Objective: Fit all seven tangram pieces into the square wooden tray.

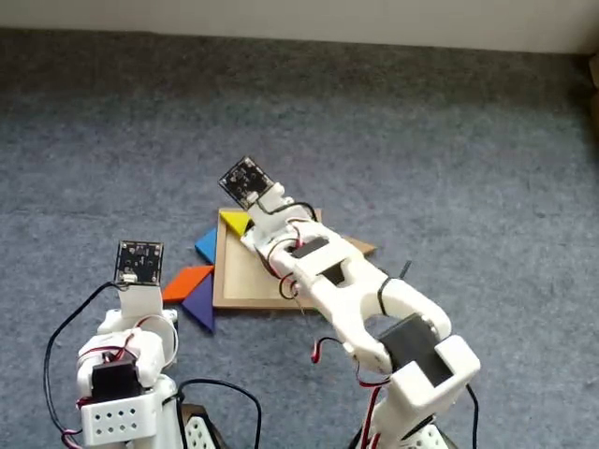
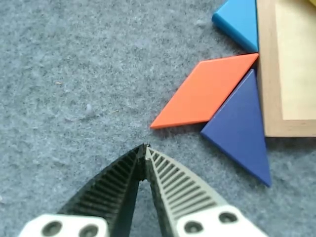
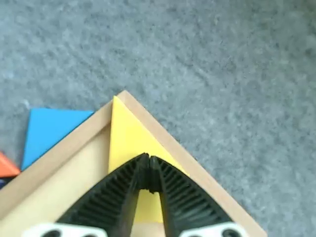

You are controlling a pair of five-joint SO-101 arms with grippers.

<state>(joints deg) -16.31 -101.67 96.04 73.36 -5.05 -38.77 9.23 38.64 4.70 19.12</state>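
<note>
Grey-blue carpet [image 1: 449, 140] covers the floor up to a pale wall [image 1: 374, 19].

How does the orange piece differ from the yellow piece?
Shape: the orange piece is a parallelogram; the yellow piece looks triangular, though part of it is hidden.
Place: the orange piece lies on the carpet outside the tray; the yellow piece sits inside, tucked into a tray corner.
Neighbours: the orange piece borders the dark blue triangle; the yellow piece has the shut right end effector over it.
Shared: both lie flat.
</note>
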